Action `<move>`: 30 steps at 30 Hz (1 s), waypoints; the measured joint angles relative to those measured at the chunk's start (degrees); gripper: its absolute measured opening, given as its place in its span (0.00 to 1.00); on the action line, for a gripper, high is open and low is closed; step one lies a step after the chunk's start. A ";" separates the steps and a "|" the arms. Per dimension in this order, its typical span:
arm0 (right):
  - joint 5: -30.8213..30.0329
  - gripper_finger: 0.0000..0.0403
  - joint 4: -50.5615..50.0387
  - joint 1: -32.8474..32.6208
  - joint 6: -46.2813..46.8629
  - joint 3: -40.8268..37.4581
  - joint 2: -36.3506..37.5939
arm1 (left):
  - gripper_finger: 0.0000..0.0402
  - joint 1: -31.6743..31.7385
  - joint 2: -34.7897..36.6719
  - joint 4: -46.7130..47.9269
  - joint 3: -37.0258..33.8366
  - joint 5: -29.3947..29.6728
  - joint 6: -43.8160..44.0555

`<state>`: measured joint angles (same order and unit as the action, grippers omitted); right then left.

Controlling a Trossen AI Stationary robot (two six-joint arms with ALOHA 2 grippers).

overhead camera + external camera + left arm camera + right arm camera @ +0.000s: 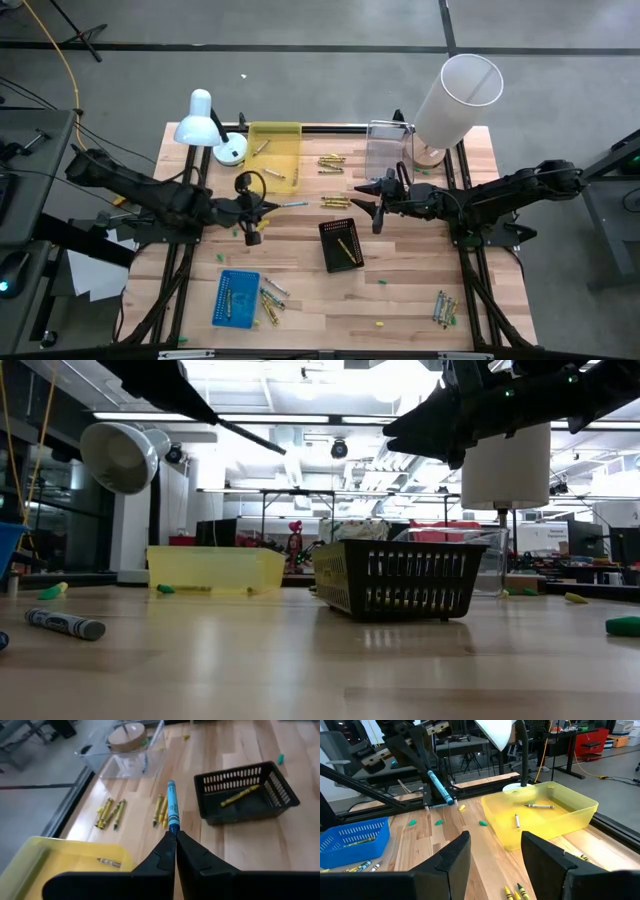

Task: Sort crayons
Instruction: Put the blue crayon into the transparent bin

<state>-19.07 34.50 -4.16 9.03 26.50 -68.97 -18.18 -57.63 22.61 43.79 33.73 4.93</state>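
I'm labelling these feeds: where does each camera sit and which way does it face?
High: overhead, straight down; both arms, black basket.
Low: table height, level across; arms overhead, same basket.
Left wrist: past the left gripper, jaws shut on the blue crayon.
Right wrist: past the open right gripper towards the yellow tray; shares that crayon.

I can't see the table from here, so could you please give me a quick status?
Left gripper shut on blue crayon, above table. Right gripper open, empty, facing yellow tray. Nothing in the way.
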 joint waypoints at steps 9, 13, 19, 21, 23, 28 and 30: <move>0.00 0.42 0.00 0.00 0.01 0.00 0.00 | 0.00 -1.06 0.00 -0.76 0.00 4.61 0.38; -0.02 0.42 0.00 0.04 -0.05 0.00 0.00 | 0.00 -1.06 0.00 -1.02 0.00 4.47 -0.09; -0.04 0.42 0.00 0.04 -0.45 0.00 0.00 | 0.00 -1.06 0.00 -1.14 0.00 3.85 -0.10; -0.04 0.42 0.00 0.04 -0.46 0.00 0.00 | 0.00 -1.04 0.00 -1.17 0.00 3.85 -0.09; -0.04 0.42 0.00 0.04 -0.45 0.00 0.00 | 0.00 -1.00 0.00 -1.57 0.00 3.85 -0.18; -0.07 0.42 0.53 0.04 -0.65 0.00 -0.04 | 0.00 -0.52 -0.75 -4.63 0.00 4.48 -1.64; -0.19 0.42 2.94 0.04 -1.83 0.00 -0.04 | 0.00 0.94 -2.12 -7.49 0.00 4.06 -3.55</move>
<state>-19.26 37.44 -4.12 7.20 26.50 -69.01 -17.24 -59.75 15.13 43.79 37.79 1.38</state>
